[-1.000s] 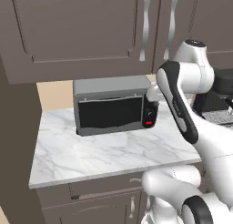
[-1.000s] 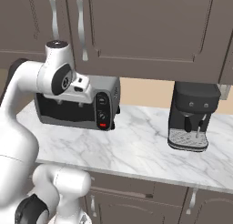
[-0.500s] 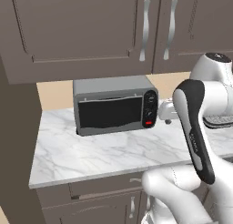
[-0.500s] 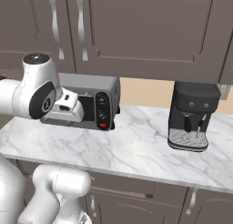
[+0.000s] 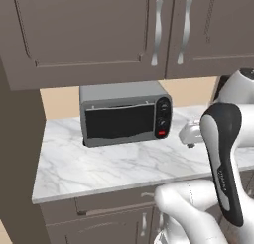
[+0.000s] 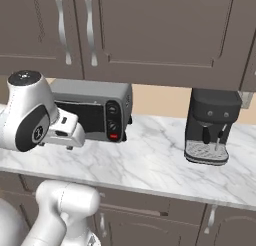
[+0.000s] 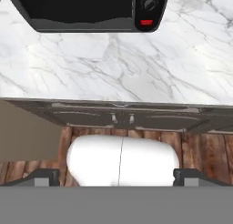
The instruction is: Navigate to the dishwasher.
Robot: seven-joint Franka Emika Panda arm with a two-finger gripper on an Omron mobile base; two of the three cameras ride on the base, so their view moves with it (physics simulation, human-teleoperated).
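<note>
On the marble surface (image 6: 150,165), grey toaster oven (image 5: 124,113) and black coffee machine (image 6: 211,125), tool (image 7: 116,176) fingertips wide apart above floor, holding nothing, dishwasher unseen.

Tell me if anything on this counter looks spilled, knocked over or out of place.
Nothing stands out. The toaster oven sits upright on the marble counter with its door shut, and the coffee machine stands upright further along. No spill shows on the marble. The upper cabinet doors are closed.
</note>
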